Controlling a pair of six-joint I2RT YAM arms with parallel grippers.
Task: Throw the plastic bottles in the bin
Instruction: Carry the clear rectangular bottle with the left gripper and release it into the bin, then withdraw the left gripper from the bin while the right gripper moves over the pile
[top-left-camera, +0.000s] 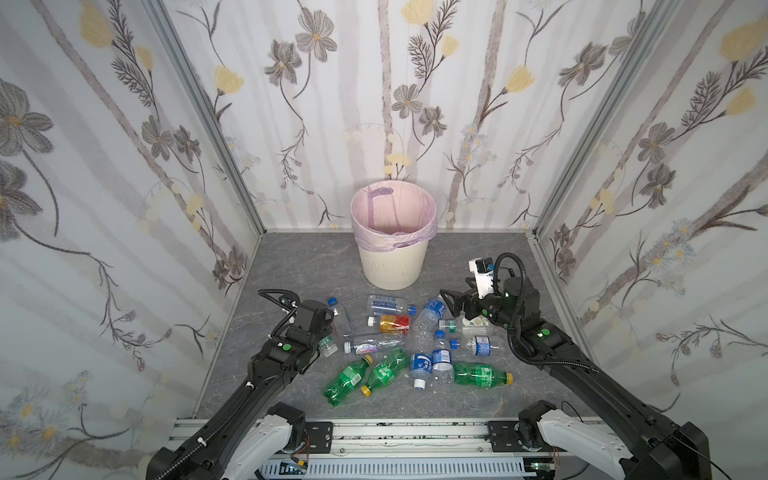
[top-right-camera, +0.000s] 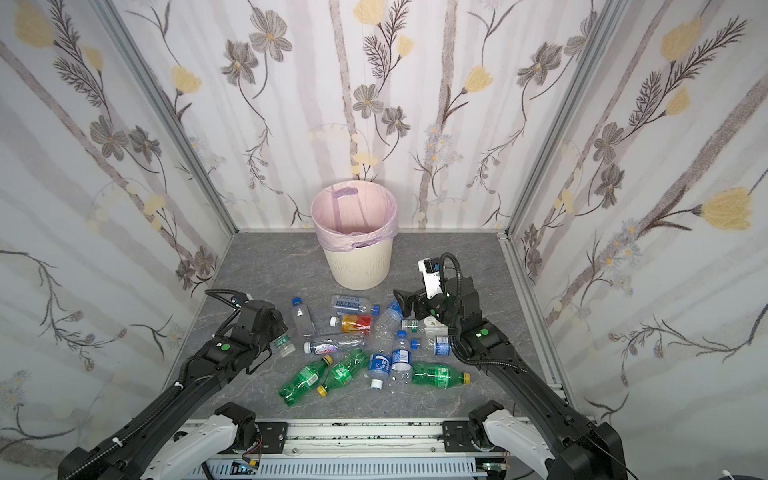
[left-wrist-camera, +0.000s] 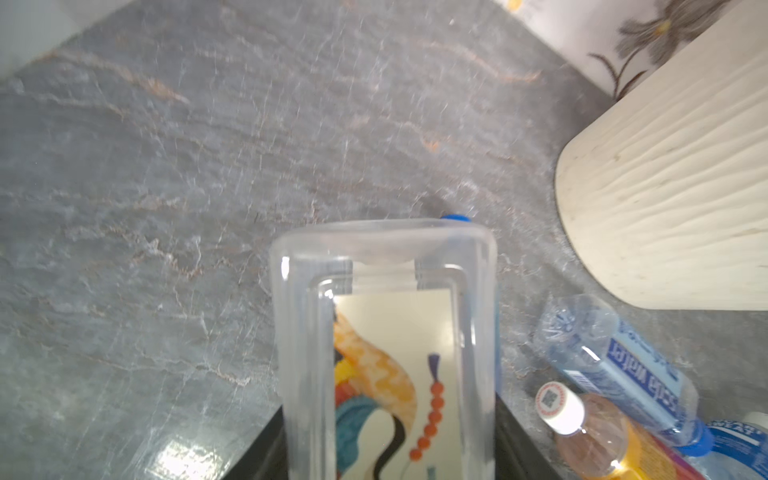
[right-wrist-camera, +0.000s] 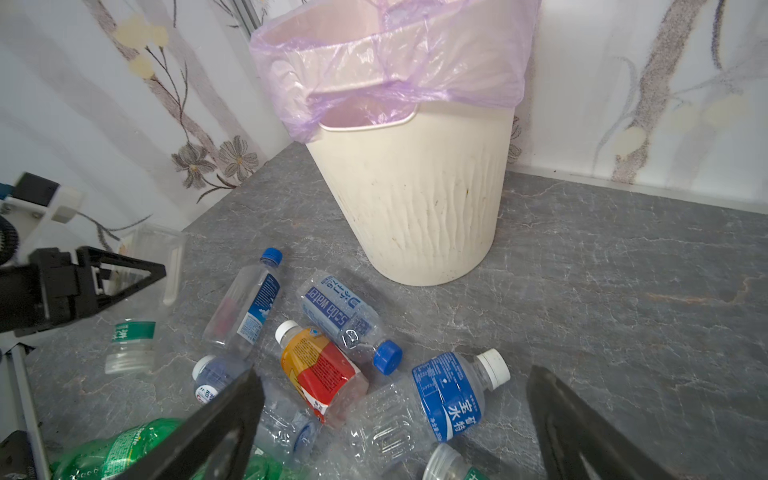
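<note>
The cream ribbed bin (top-left-camera: 392, 266) with its pink liner stands at the back of the grey floor. Several plastic bottles lie in front of it, among them green ones (top-left-camera: 349, 380) and one with a red-orange label (top-left-camera: 395, 323). My left gripper (left-wrist-camera: 386, 419) is shut on a clear square-sided bottle (left-wrist-camera: 382, 266) with a colourful label; black fingers press both of its sides. In both top views that gripper (top-left-camera: 328, 322) hides its fingertips. My right gripper (right-wrist-camera: 392, 386) hangs open above a clear blue-labelled, white-capped bottle (right-wrist-camera: 440, 399), touching nothing.
Flowered walls close the floor at the left, back and right. A metal rail (top-left-camera: 395, 432) runs along the front edge. The held bottle's green-labelled end shows just near of the left gripper. A soda-water bottle (top-left-camera: 386, 305) lies closest to the bin.
</note>
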